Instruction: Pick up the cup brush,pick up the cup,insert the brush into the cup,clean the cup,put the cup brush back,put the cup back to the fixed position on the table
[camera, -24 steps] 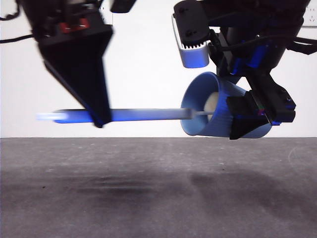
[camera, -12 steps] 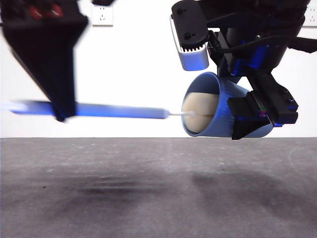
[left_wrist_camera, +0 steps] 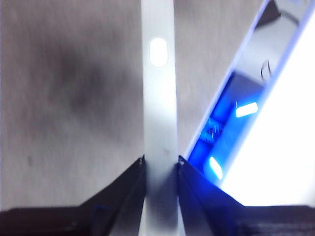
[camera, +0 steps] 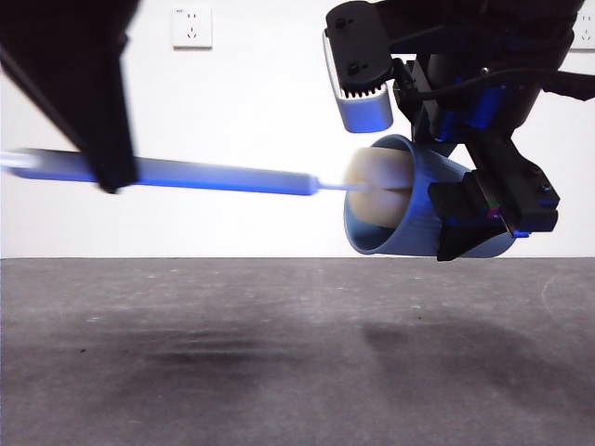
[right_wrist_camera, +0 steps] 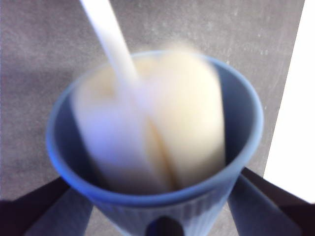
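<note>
— Why is nothing resting on the worktop (camera: 279, 353)?

— Scrubbing needs both things free to move against each other, so I carry them in the air. The dark grey surface fills the lower half of the front picture, bare apart from the shadows.

— And the blue cup (camera: 418, 209), at the right of the front picture?

— My right gripper (right_wrist_camera: 162, 216) is clamped on its ribbed wall, one finger on each side. I hold it on its side, mouth toward the left of the frame, so the brush can enter level instead of from above.

— Where is the cup brush (camera: 232, 177)?

— It runs almost level across the middle of the front picture. My left gripper (left_wrist_camera: 161, 164) is clenched on the blue handle near its far end, at the upper left of the frame, which leaves most of the length free to reach into the cup.

— Is the sponge head (right_wrist_camera: 162, 118) inside?

— Partly. From my right wrist the cream head fills the mouth; from the front, part of it bulges past the rim. It is blurred, so I judge that I am mid-scrub. Putting both things back is not yet done.
</note>
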Motion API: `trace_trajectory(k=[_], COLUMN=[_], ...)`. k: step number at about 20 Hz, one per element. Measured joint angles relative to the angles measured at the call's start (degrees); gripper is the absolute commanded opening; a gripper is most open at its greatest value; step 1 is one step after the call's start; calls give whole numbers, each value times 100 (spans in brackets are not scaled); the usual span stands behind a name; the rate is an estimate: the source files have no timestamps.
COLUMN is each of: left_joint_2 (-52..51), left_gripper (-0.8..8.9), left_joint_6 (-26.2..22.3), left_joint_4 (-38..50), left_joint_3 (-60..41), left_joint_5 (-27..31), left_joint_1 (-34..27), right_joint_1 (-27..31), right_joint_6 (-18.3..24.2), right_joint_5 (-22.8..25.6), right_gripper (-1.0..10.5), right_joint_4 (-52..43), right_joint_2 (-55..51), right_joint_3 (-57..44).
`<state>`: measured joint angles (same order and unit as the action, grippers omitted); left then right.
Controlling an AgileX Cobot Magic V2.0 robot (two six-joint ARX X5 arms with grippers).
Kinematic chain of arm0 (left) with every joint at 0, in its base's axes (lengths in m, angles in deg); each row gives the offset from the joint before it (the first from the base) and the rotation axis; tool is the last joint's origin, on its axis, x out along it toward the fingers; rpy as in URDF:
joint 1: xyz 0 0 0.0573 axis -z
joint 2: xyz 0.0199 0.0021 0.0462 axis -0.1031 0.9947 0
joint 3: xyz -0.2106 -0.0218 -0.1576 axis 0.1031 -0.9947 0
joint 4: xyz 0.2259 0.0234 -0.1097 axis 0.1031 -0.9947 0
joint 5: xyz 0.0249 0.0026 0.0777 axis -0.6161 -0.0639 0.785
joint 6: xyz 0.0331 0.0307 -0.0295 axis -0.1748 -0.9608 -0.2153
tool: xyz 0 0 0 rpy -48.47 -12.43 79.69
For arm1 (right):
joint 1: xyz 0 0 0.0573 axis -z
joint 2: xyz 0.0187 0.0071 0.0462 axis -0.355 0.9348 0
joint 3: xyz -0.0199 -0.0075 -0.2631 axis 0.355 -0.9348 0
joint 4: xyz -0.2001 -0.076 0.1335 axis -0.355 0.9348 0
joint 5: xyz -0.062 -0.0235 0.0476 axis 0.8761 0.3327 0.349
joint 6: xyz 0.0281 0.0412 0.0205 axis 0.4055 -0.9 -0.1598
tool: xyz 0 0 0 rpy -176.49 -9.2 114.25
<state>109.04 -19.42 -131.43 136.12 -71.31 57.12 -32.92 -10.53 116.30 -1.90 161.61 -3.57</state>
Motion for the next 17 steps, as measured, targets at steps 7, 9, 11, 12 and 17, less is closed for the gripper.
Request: trace_trajectory(k=[7,9,11,12,17], left_joint_2=[570,575,562,522,-225], left_gripper=[-9,-9,-9,-8,-9], left_joint_6=[72,111,133,155,199], left_joint_4=[831,848,748,632,-455], left_joint_3=[-2,-2,-2,-2,-2], left_joint_5=[-260,-262,-247,-162,584], left_joint_1=[-2,-2,-2,-2,15], right_joint_1=[-151,-151,-173,-184,-39], right_joint_6=[-33,-70,-138,-179,-669], right_joint_5=[48,68,74,50,9], right_gripper=[-13,-13,-13,-13,-13], right_joint_4=[24,31,28,28,-9], right_joint_2=[0,0,0,0,0], right_joint_3=[0,2,0,2,4])
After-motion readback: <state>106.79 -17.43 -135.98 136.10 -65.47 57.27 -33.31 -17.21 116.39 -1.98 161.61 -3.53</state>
